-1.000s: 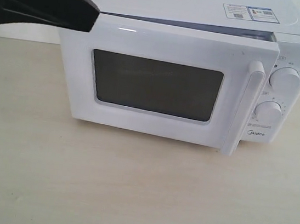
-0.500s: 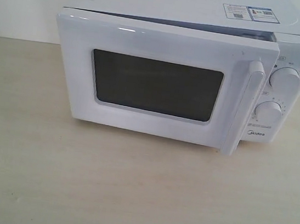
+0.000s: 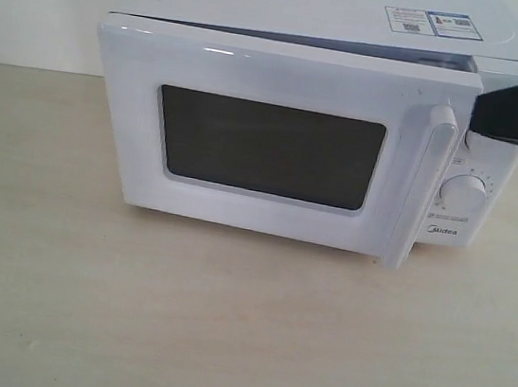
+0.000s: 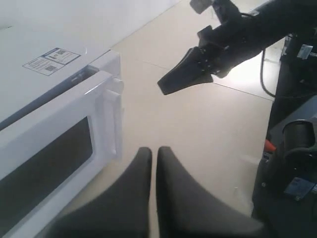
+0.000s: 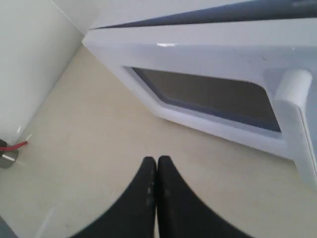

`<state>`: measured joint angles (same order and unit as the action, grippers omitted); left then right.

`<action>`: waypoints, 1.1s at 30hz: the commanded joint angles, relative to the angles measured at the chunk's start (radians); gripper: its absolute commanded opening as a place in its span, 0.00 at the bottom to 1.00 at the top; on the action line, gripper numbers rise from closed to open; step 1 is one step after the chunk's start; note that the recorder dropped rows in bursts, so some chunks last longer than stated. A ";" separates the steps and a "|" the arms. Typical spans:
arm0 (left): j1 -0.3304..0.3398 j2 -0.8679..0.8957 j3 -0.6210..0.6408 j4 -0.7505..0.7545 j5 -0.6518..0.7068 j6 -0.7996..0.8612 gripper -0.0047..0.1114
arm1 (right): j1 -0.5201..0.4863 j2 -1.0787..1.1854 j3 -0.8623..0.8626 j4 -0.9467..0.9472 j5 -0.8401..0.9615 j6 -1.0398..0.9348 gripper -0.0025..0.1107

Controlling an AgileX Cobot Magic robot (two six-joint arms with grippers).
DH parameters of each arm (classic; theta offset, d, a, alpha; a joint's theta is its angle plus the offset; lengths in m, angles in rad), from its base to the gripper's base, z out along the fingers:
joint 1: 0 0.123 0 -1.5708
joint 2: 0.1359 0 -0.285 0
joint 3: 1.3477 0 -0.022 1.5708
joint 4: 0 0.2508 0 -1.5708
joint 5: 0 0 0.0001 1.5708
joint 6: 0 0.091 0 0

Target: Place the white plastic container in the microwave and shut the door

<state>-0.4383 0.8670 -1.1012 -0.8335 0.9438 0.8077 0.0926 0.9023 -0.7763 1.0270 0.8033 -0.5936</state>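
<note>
Microwave (image 3: 293, 7): a boxy white countertop unit with smooth, glossy panels and softly rounded edges, standing on a pale, matte, wood-grained tabletop (image 3: 222, 332). Its door (image 3: 284, 73) is white and glossy and stands slightly ajar. A thin dark gap runs along the top between the door and the body, and the left wrist view shows the handle end standing off the front. Set in the door is a dark rectangular window (image 3: 267, 149) with rounded corners. It is too dark to see through, so what lies in the cavity cannot be told. The white plastic container shows in no view, and where it lies cannot be told.

A long, upright white bar handle (image 3: 424, 187) with rounded ends runs down the door's right edge. Beside it is a round white dial (image 3: 462, 193), and under that a small dark logo (image 3: 441, 232). Two printed stickers (image 3: 432, 23) lie flat on the top.

The right gripper (image 5: 156, 161) is black, matte and tapered, its fingers pressed together on nothing. In the exterior view it reaches in from the right across the upper control panel. The left wrist view shows it in the air, apart from the door. The left gripper (image 4: 153, 151), of the same shape, hangs high over the tabletop toward the door's hinge end, its fingers all but touching and empty.
</note>
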 commanded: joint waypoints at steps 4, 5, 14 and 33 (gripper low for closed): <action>-0.004 -0.005 0.010 -0.009 0.001 -0.031 0.08 | 0.122 0.074 0.117 0.350 -0.343 -0.390 0.02; -0.004 -0.005 0.015 -0.009 -0.001 -0.031 0.08 | 0.174 0.074 0.128 0.367 -0.427 -0.411 0.02; -0.004 -0.005 0.051 -0.011 -0.021 -0.031 0.08 | 0.741 0.132 0.164 0.347 -1.338 -0.436 0.02; -0.004 -0.023 0.051 -0.020 -0.021 -0.031 0.08 | 0.847 0.518 0.134 0.085 -1.698 -0.071 0.02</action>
<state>-0.4383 0.8487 -1.0529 -0.8416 0.9310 0.7853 0.9584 1.4012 -0.6207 1.1330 -0.8782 -0.6745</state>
